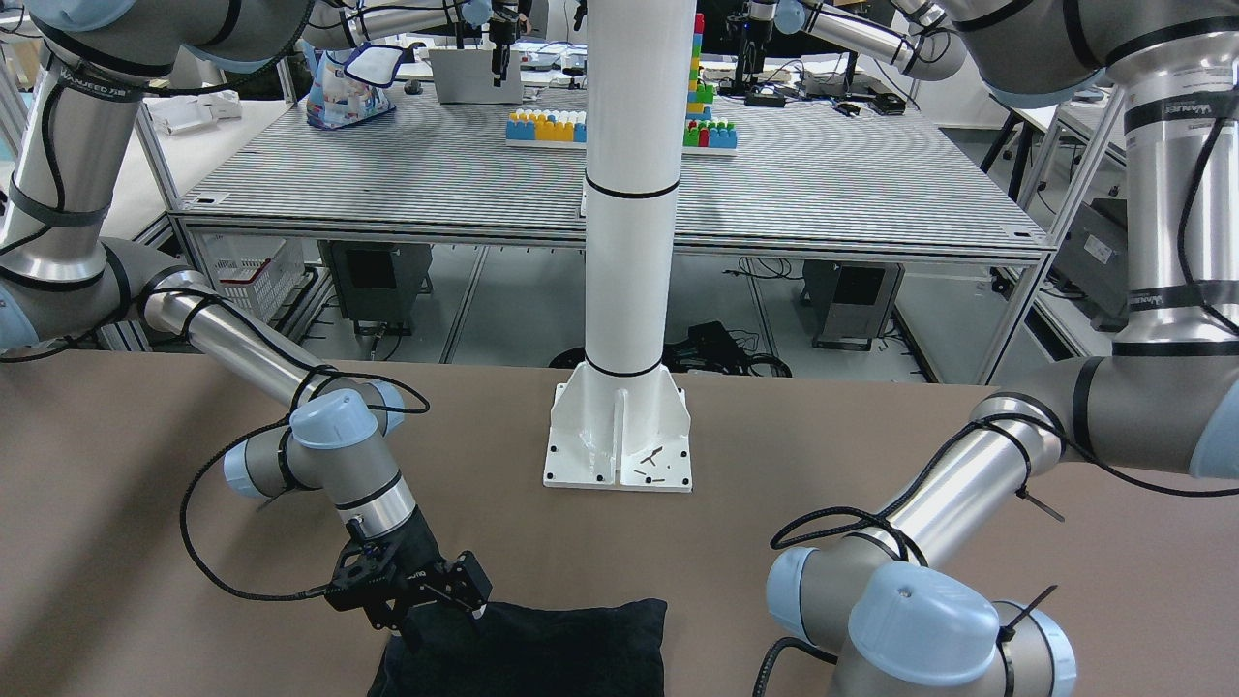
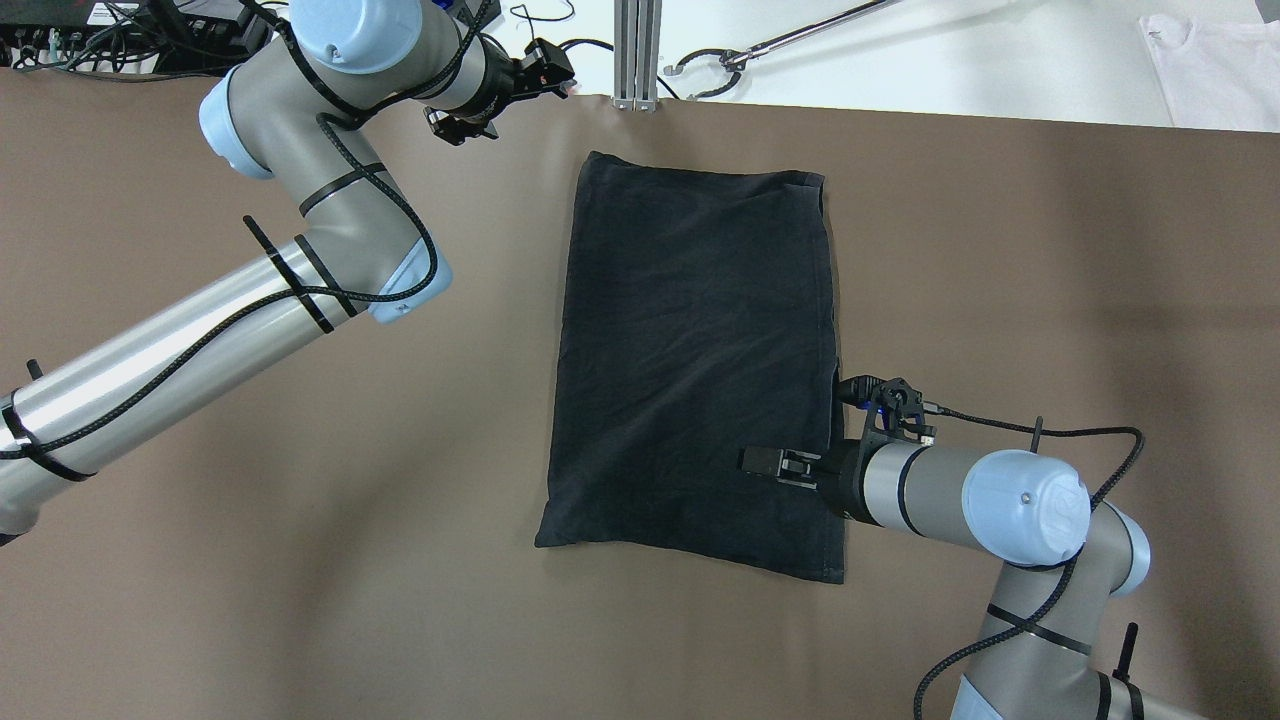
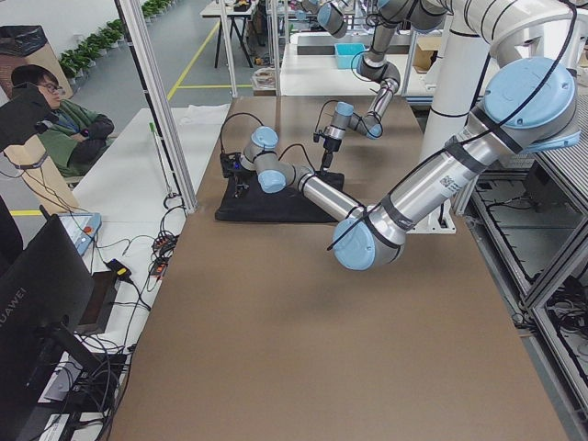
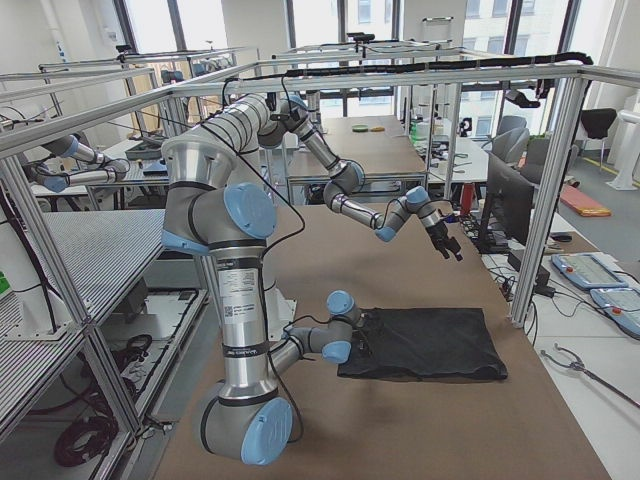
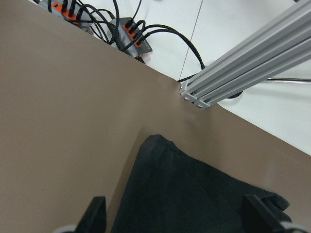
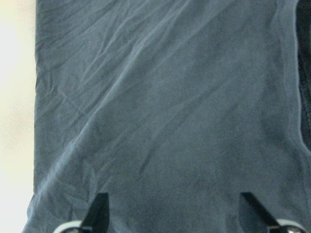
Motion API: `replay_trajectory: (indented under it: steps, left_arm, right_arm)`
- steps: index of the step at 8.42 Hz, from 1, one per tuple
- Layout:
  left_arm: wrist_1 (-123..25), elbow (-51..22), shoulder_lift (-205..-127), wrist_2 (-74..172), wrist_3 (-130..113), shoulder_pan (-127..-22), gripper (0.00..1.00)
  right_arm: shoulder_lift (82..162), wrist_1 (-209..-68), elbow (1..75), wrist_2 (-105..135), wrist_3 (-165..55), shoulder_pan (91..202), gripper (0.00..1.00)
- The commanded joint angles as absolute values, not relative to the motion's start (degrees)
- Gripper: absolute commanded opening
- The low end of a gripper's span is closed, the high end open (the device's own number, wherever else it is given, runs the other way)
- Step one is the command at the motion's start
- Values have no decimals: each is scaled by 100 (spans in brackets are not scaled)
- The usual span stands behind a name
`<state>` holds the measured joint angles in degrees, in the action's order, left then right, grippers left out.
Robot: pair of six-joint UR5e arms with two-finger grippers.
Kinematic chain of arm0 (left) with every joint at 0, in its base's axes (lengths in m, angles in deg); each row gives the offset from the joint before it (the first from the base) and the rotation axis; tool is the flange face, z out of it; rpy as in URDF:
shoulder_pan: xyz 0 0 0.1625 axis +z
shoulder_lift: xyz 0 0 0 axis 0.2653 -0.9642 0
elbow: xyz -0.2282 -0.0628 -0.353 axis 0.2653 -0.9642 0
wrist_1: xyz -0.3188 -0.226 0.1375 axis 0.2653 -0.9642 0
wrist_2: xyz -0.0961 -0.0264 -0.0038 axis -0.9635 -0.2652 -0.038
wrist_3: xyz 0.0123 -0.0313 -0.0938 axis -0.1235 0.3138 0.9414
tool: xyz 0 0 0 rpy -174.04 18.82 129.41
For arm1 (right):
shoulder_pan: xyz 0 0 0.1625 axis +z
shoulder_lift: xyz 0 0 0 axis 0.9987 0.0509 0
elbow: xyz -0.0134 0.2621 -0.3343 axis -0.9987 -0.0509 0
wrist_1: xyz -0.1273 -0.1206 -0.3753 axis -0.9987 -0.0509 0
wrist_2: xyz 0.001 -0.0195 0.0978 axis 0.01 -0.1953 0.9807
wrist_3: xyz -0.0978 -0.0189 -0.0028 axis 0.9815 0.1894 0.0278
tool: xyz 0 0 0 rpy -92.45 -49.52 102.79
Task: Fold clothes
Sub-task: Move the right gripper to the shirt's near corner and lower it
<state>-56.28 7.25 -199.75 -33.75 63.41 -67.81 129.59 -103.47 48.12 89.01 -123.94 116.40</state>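
A long brown table (image 2: 200, 600) under tall windows (image 4: 255, 25). White pillar (image 1: 629, 242) at its edge, ribbed bench (image 1: 823, 184) with toy blocks (image 1: 547, 127) beyond, a person (image 3: 64, 124) seated aside.

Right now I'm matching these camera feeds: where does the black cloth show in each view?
Front-facing: cloth bottom centre, cut by the edge.
Overhead: cloth centre, flat.
Exterior left: cloth upper middle.
Exterior right: cloth lower right of centre.
Left wrist: cloth lower middle, two corners.
Right wrist: cloth fills the frame.
Landmark: aluminium post beyond its far edge, seen overhead, left wrist, both side views.
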Motion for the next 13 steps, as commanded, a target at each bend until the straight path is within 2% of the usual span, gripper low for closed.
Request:
replay_trajectory:
  steps: [1,3,5,9,13]
  left_arm:
    - [-5618,803,-20038,-3374,6342,-6777,100]
    - [-5627,856,-20056,-3322,6334,-6777,100]
    - [-5627,908,-20065,-3269,6334,-6777,100]
    - [-5662,1084,-20205,-3269,6299,-6777,100]
    - [-5618,1084,-20293,-3260,6307,-6768,100]
  right_arm:
    - [12895,-10155,4343,8817,-11999,11704,94]
    - [12860,-10199,4237,8869,-11748,12003,94]
    - [12537,-10199,3799,8852,-11626,12092,94]
    - [12166,-10419,3613,8808,-11616,12092,94]
    - [12647,-10087,3585,8878,-11625,12179,94]
